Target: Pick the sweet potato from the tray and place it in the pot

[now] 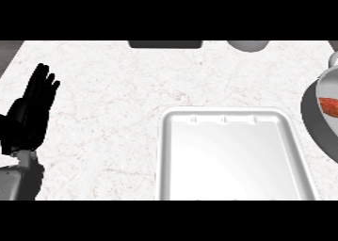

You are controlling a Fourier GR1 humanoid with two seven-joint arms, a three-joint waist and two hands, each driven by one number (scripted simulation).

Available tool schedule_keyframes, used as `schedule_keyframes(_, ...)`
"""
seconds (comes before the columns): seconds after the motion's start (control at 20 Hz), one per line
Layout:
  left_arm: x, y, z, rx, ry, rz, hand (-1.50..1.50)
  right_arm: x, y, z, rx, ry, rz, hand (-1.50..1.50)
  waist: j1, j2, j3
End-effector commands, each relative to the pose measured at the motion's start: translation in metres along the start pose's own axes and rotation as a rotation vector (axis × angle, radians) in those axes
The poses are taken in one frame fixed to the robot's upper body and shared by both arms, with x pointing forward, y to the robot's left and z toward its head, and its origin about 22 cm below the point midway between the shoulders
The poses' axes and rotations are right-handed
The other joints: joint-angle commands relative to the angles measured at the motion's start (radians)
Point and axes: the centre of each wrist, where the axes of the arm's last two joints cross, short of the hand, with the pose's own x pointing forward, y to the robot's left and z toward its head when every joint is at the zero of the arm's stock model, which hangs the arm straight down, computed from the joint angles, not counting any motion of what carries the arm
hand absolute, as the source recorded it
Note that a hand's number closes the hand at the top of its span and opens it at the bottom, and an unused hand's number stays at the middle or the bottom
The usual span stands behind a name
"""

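The fingers of the left hand stand straight and close together, tips toward the far edge of the worktop, with nothing between them and the thumb. The hand rests at the left side of the view over the pale, faintly veined stone, and its grey forearm comes in from the lower left corner. The right hand does not show.

Well to the right of that hand lies the white tray, a rounded rectangle with a raised rim and three small notches along its far wall; its floor is bare. Just beyond the tray's right edge sits the grey metal pot, cut by the right border of the view, with a loop handle at its far side. The sweet potato, orange-red, lies inside the pot against its pale inner floor.

At the far edge of the worktop a dark flat rectangle and a grey rounded object are partly cut off; what they are cannot be told. No writing or label is legible anywhere.
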Motion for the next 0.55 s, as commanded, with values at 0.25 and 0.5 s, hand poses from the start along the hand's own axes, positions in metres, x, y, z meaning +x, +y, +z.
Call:
schedule_keyframes(0.25,0.003,-0.007,-0.006,-0.015,-0.003,-0.011,0.00,0.007,-0.060,0.027,0.036,-0.010,0.022,-1.50,0.004,0.003,0.002)
schedule_keyframes(0.5,0.006,-0.005,-0.003,-0.011,0.010,-0.007,0.00,0.004,-0.071,0.038,0.048,0.009,0.005,-1.50,0.002,0.001,0.002)
